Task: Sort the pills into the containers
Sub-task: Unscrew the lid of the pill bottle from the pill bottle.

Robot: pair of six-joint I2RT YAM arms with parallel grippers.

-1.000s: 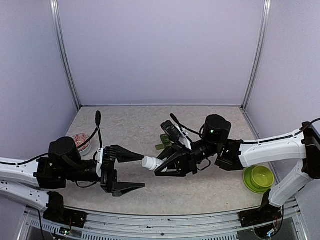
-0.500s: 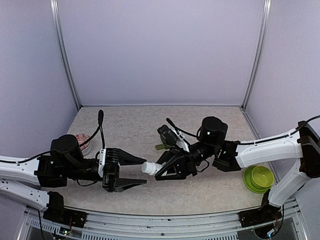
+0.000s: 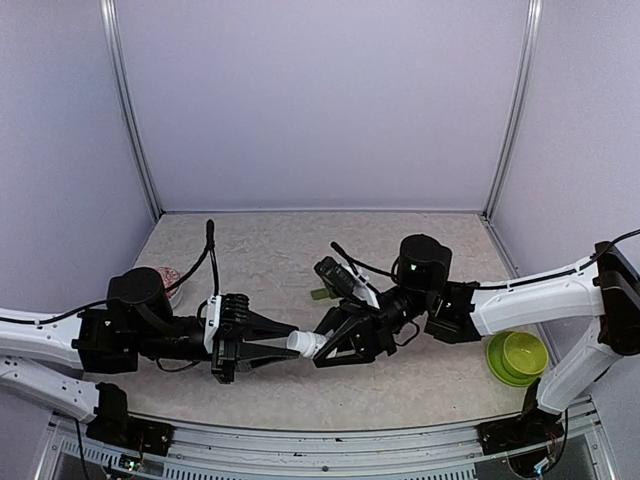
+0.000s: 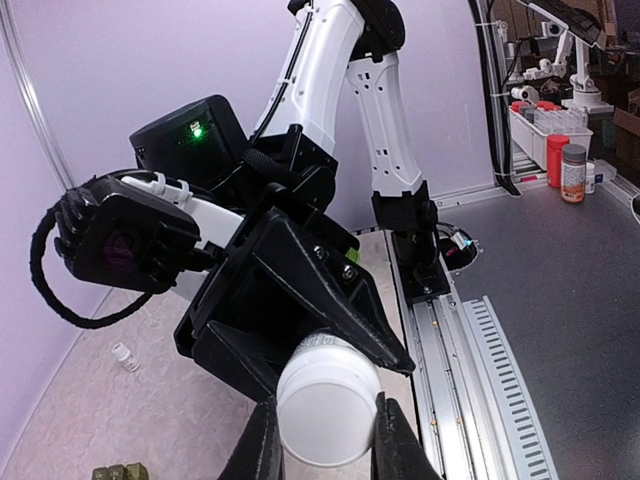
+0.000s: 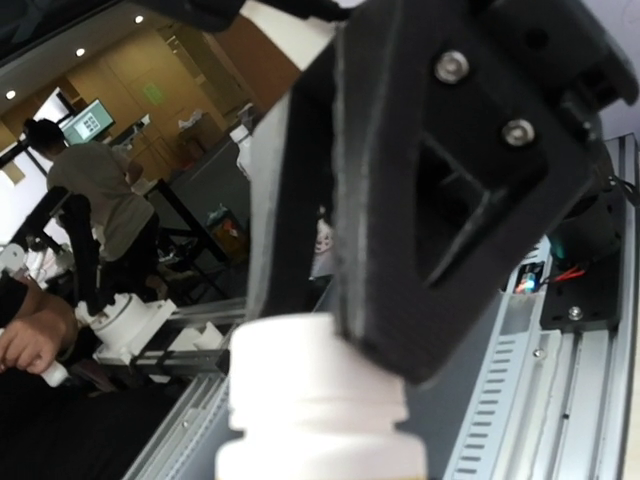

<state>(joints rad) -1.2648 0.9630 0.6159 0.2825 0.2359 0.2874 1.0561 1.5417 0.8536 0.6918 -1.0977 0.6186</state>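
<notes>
Since the earlier view, the left gripper (image 3: 290, 342) has reached the white bottle (image 3: 303, 344) and closed its jaws, which stood wide apart a second ago, onto the bottle's capped end. The right arm (image 3: 540, 295) has carried the bottle slightly lower over the same interval.

Bench (image 3: 260, 250): a pale, mottled surface lying beneath the white bottle, which is held clear of it.

Left arm (image 3: 60, 345): extends towards the bottle from its left. Right arm: extends towards it from its right, so the two grippers meet at the bottle.

Right gripper (image 3: 325, 345): clamped on the body of the bottle, just right of the cap. Left gripper: clamped on the cap. In the left wrist view the round white cap (image 4: 328, 400) sits between the two black fingers (image 4: 262, 445), touching both. In the right wrist view a black finger (image 5: 440, 170) lies against the cap (image 5: 320, 365).

Green bowl (image 3: 516, 357): well to the right of the bottle, on the bench.

Pink-topped container (image 3: 165, 280): well to the left of the bottle and farther back.

Small green object (image 3: 322, 293): just behind the bottle, on the bench; what it is cannot be told.

Small clear vial (image 4: 124, 356): on the bench, seen left of the bottle in the left wrist view.
</notes>
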